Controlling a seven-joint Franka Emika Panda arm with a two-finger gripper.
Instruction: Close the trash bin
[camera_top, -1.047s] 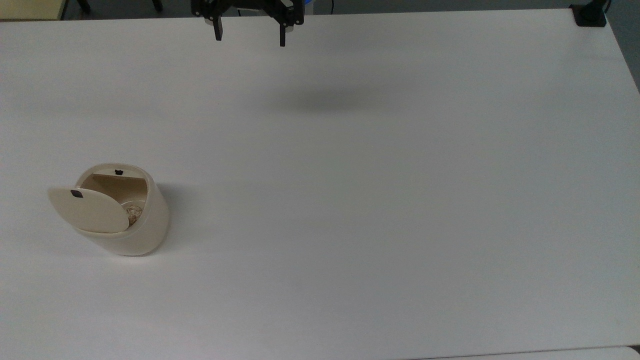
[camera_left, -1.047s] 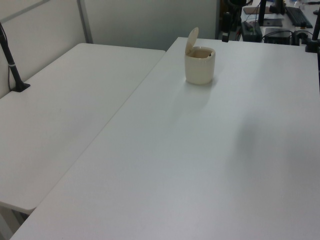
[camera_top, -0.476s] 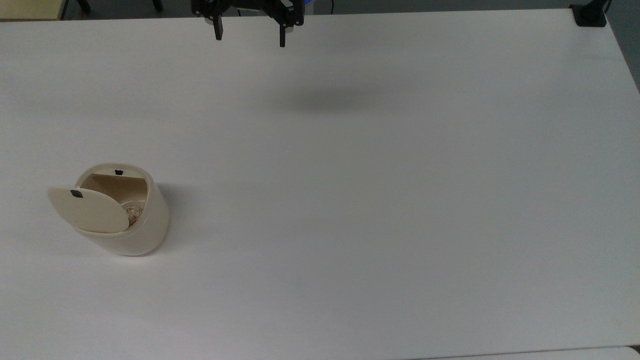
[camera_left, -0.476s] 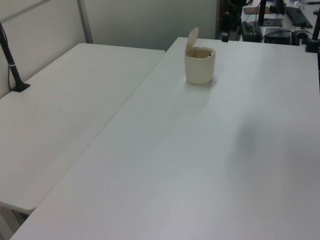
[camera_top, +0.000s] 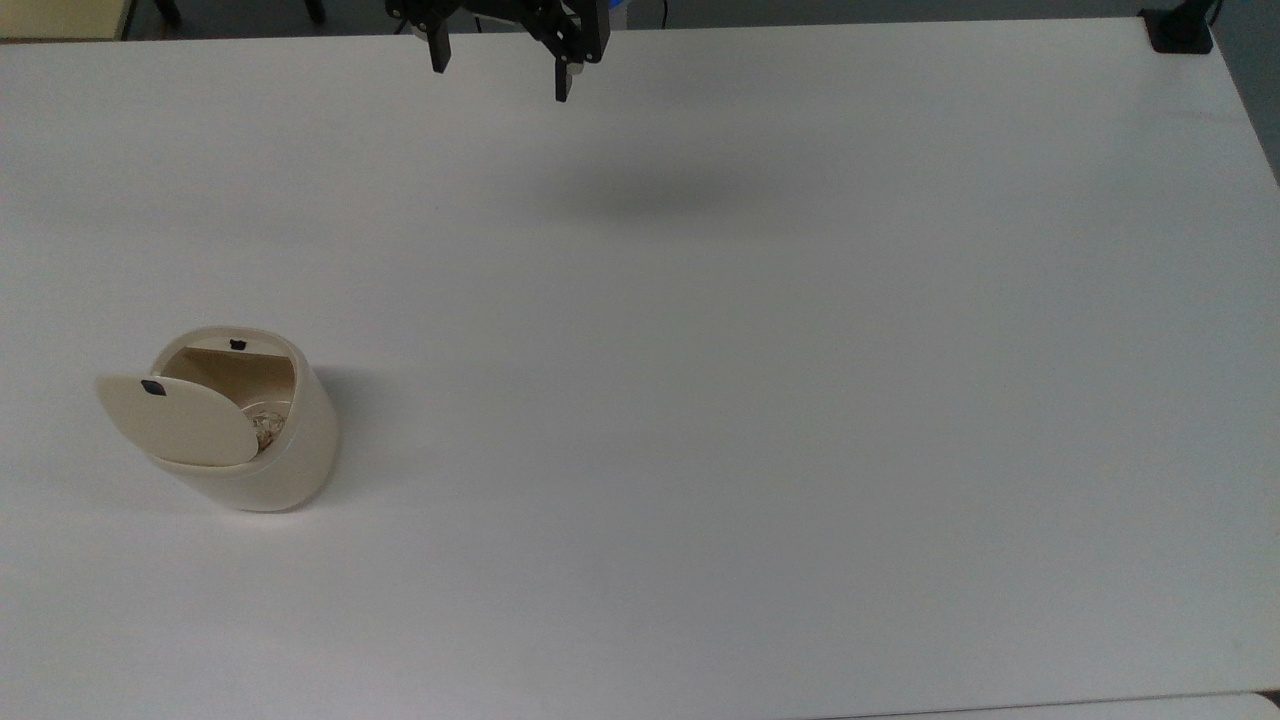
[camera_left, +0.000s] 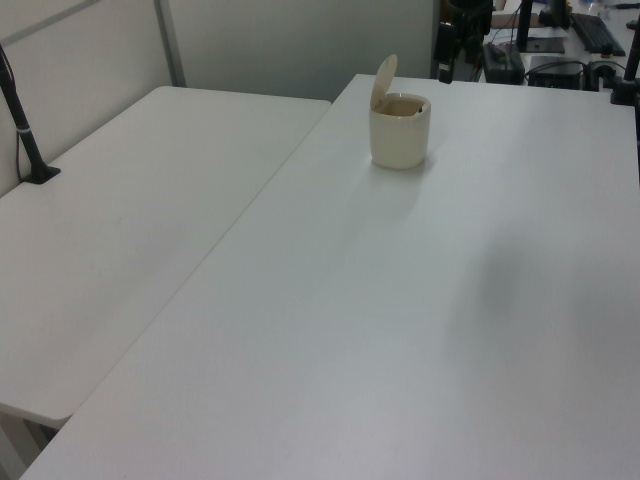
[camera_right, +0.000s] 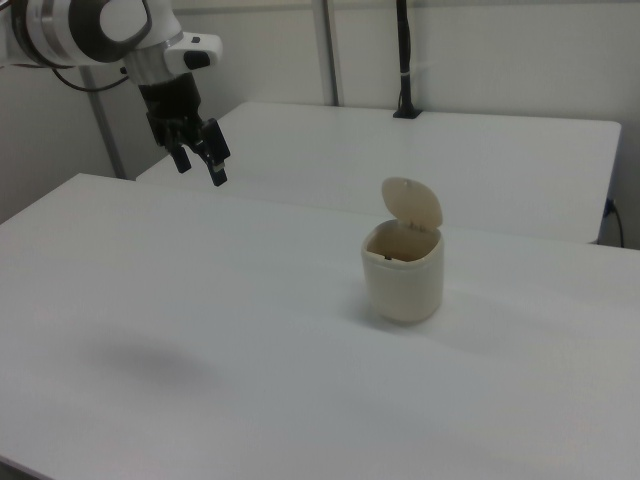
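— Where is your trash bin (camera_top: 262, 452) right now?

— It stands upright on the white table (camera_top: 760, 420), toward the top view's left and a little below the middle. In the left view you see it near the far end of the table, and in the right view it sits right of centre.

— Is it shut?

— No. Your lid (camera_top: 178, 420) is swung up on its hinge and stands nearly on edge above the rim. The top view lets you look into the mouth, where something pale and crumpled (camera_top: 266, 430) lies at the bottom. There is a small black mark near the lid's edge and another on the opposite rim of the bin.

— And your gripper (camera_top: 497, 72)?

— It hangs in the air at the top edge of the top view, well apart from the bin and touching nothing. Its two black fingers (camera_top: 437, 52) point down with a wide gap between them, and they hold nothing. In the right view you see it at the upper left, above the table's far side. A soft shadow (camera_top: 650, 195) lies on the table near it in the top view.
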